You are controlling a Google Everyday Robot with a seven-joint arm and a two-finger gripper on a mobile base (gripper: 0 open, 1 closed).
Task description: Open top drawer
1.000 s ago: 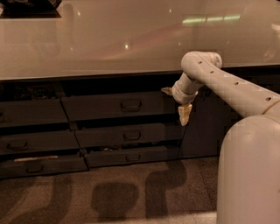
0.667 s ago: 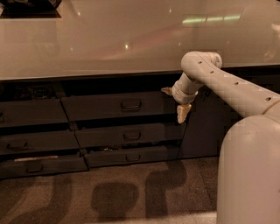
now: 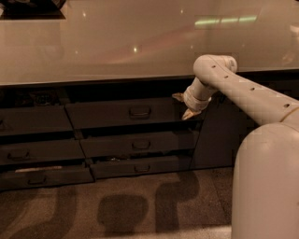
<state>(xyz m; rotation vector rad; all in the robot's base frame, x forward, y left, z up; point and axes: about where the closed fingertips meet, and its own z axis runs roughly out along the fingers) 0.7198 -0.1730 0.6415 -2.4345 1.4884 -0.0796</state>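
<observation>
One claw point(image 3: 181, 106) hangs at the right end of the top drawer point(image 3: 107, 114), which sits just under the pale surface point(image 3: 117, 46) and looks nearly shut, its long side running from 9 o'clock to 3 o'clock. Its small handle point(image 3: 139, 111) is at 9 o'clock from the claw, well apart from it. The claw's two fingers are spread apart and hold nothing; I cannot tell if they touch the drawer

The bench point(image 3: 117, 51) has a pale, glossy top reflecting lights; a dark object point(image 3: 32, 8) lies at its far left corner. The tool point(image 3: 183, 106) hangs just below the bench's front edge, fingers spread apart
</observation>
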